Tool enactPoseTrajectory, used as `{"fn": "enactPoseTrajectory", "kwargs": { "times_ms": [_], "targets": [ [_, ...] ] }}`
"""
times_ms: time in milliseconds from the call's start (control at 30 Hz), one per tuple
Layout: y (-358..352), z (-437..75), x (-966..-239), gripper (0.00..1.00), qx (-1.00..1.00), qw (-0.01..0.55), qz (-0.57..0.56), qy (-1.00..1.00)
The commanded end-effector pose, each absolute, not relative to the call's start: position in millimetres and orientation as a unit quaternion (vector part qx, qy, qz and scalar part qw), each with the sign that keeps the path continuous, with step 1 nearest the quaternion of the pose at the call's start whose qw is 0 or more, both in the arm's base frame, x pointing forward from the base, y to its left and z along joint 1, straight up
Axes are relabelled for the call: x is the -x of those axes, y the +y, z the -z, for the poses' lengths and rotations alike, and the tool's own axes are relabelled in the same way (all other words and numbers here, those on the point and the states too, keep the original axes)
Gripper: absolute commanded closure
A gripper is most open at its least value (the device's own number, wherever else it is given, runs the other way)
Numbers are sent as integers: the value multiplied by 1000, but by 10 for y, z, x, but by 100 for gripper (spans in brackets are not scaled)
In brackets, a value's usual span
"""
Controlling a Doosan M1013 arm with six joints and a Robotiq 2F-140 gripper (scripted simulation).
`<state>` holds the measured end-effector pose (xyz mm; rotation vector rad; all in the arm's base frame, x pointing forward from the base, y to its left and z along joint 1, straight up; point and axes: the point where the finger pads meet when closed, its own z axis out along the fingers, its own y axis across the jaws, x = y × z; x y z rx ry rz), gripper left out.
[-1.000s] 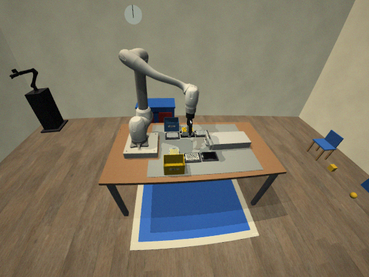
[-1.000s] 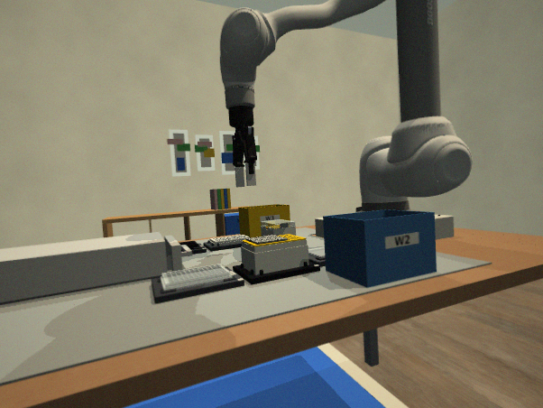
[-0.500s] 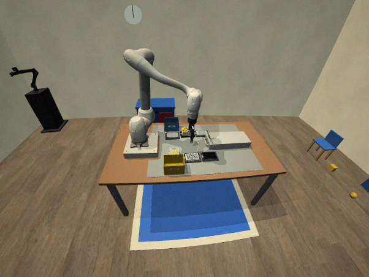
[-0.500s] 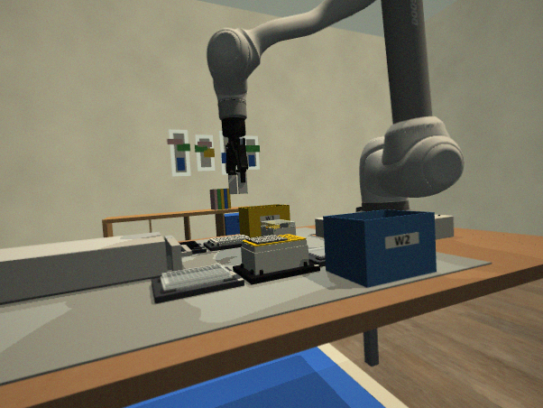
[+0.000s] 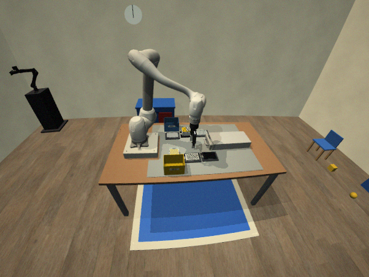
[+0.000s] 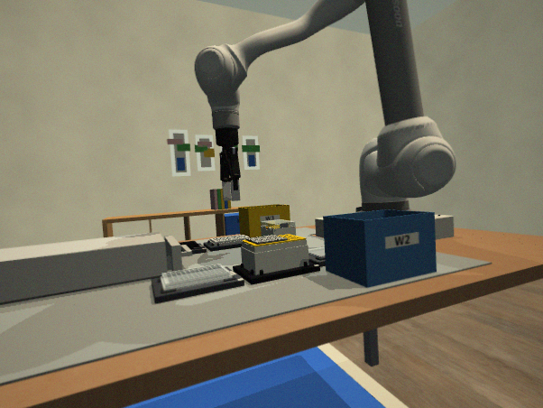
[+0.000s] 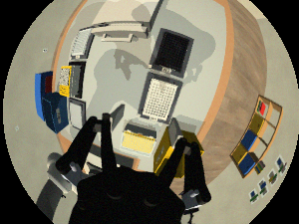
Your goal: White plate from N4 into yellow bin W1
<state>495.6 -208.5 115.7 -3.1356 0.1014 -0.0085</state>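
Hanging above the centre of the bench, the gripper (image 5: 193, 141) is standing with its fingers spread and nothing between them, as the wrist view is showing. Below it, toward the lower centre of the top view, the white plate (image 5: 192, 157) is lying flat in its dark nest, between a nest holding a black plate (image 5: 209, 156) at its right and the yellow bin (image 5: 174, 164) at its left, upright on the grey mat (image 5: 242, 160). Judging by this, the approach step is in hand: the arm is needing to travel toward the plate, line its fingers across the plate's sides and descend before closing.
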Motion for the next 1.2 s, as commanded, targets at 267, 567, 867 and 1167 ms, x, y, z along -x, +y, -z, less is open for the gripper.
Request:
{"fn": "enactPoseTrajectory", "kwargs": {
  "times_ms": [267,567,867,1167],
  "targets": [
    [-2371,-1025,-5005,30,999,2,3,32],
    [-2371,-998,-5006,30,999,2,3,32],
    [-2371,-905,-5006,30,999,2,3,32],
    [-2370,-785,-5007,30,999,2,3,32]
  ]
}}
